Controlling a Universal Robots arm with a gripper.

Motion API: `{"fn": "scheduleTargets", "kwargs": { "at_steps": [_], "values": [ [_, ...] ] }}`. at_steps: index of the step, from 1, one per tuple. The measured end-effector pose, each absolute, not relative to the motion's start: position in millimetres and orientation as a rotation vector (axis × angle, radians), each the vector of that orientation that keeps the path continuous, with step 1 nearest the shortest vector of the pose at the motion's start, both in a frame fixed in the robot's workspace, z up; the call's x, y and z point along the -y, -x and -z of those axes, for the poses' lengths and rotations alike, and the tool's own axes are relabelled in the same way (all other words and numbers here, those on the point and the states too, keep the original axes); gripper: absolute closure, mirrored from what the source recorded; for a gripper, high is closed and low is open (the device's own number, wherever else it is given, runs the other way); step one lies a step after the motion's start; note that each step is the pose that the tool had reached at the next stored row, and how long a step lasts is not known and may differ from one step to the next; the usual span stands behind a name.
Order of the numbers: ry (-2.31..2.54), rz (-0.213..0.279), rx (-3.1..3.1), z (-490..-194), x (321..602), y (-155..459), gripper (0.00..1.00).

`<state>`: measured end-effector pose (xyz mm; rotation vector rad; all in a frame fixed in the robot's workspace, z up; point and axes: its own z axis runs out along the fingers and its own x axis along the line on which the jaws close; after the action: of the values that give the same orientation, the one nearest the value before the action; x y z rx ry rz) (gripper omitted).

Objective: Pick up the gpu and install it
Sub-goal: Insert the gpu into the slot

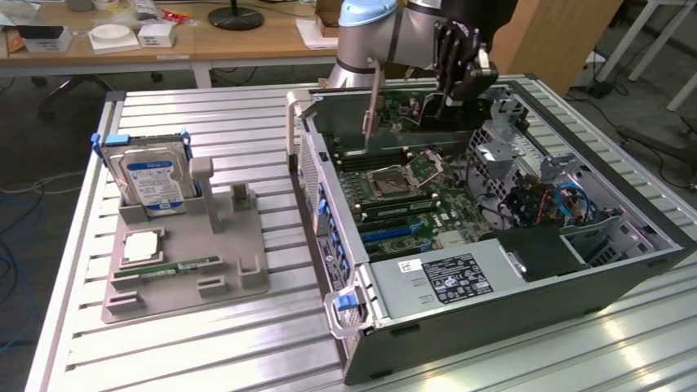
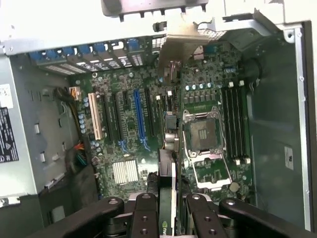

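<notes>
The two black jaws of the gripper (image 2: 167, 206) were closed narrowly on the gpu (image 2: 168, 173), a thin dark rectangular circuit card, with one finger (image 2: 146, 214) on each face. The card stood on edge, its silvery metal end bracket (image 2: 181, 44) pointing away from the wrist toward the case's slotted back wall. In the exterior view the gripper (image 1: 455, 86) hung from the arm over the far end of the open black computer case (image 1: 523, 314), and the gpu (image 1: 414, 135) hovered above the green motherboard (image 1: 419, 208) without touching it, its bracket (image 1: 373, 102) hanging just inside the case wall on the exterior view's left. Below the card lay the square silver processor socket (image 2: 203, 134), and beside that a row of long expansion slots, among them a blue one (image 2: 138, 119). As I judge it, doing this step well meant holding the card upright and parallel to the slots, setting its lower edge squarely over the chosen slot and the bracket against the rear opening, and lowering evenly without twist. Well apart on the ribbed aluminium table (image 1: 218, 122), on the exterior view's left, a grey plastic holder (image 1: 185, 269) carried a boxy silver hard drive with a blue-white label (image 1: 153, 180) and a slim green memory stick (image 1: 179, 266).
</notes>
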<state>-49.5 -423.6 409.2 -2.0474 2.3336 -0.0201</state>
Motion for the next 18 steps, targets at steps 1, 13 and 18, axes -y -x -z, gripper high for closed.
{"fn": "scheduleTargets", "kwargs": {
  "at_steps": [1,13,18],
  "values": [
    [2.068,0.02,-2.315,-408,424,50,0.74],
    [2.161,0.018,-2.225,-394,428,49,0.74],
    [2.161,0.017,-2.227,-386,430,49,0.74]
  ]
}}
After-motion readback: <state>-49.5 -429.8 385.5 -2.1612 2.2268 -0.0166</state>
